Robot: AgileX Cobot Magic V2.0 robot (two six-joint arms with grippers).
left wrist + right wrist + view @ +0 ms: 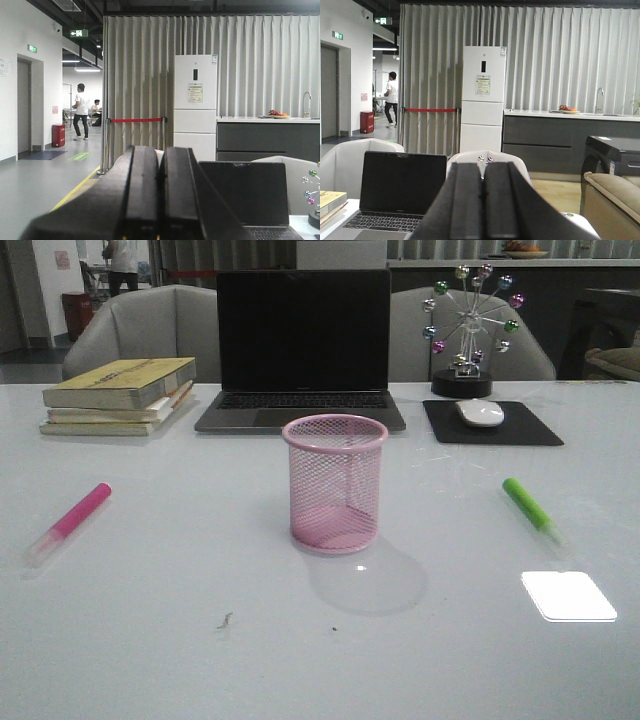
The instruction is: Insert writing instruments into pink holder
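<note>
The pink holder [335, 484] stands upright and empty in the middle of the table. A magenta pink highlighter [70, 523] lies flat at the left, its whitish cap toward the front. A bright green highlighter [533, 510] lies flat at the right, cap also toward the front. Neither arm shows in the front view. In the left wrist view my left gripper [160, 162] is shut on nothing and points level across the room. My right gripper [482, 172] is likewise shut and empty, aimed over the laptop. Neither wrist view shows the highlighters or the holder.
Behind the holder stands an open laptop [302, 350]. A stack of books [120, 395] lies at the back left. At the back right are a mouse [480, 412] on a black pad [492, 423] and a ball ornament [470, 325]. Chairs stand behind the table.
</note>
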